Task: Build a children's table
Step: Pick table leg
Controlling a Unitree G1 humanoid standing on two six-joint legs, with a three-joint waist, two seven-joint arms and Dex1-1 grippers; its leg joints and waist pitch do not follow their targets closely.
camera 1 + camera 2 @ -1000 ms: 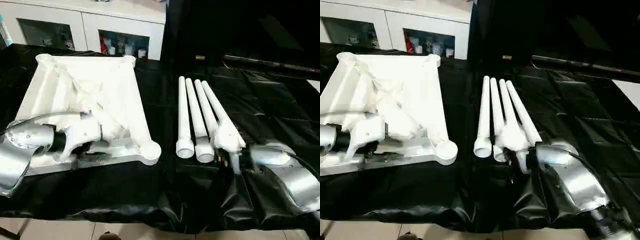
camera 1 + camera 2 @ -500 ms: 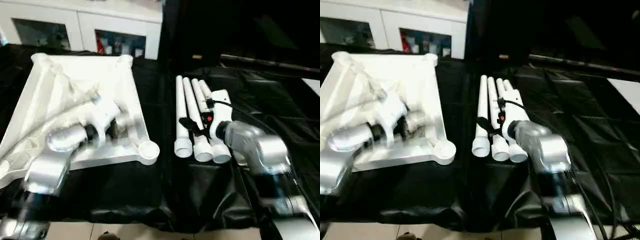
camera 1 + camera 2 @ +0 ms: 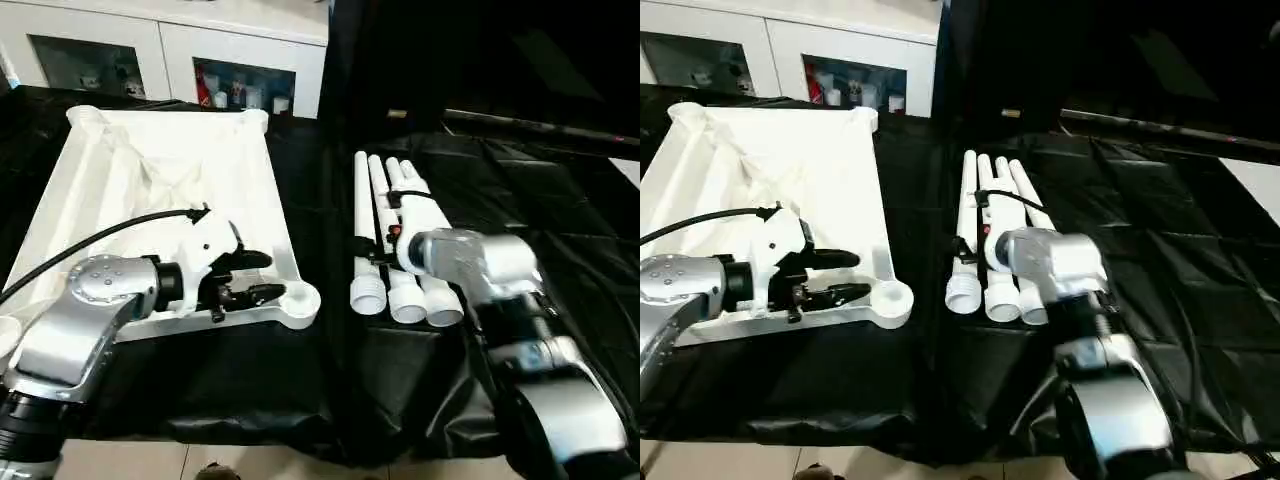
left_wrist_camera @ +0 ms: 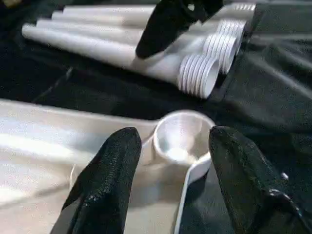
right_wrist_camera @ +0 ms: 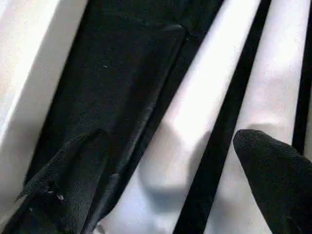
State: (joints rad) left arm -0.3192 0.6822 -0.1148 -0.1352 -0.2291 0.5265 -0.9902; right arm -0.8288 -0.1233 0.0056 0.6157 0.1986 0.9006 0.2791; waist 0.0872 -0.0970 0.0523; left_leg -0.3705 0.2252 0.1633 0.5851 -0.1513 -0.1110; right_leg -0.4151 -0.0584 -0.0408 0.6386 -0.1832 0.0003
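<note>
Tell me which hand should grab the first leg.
The right hand, probably. It is open directly over the legs, fingers straddling one. The left hand, also open, is at the tabletop's corner socket, holding nothing.

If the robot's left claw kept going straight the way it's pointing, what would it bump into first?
Probably the round corner socket of the tabletop: the left gripper points right at it, fingers open. The legs lie farther on.
</note>
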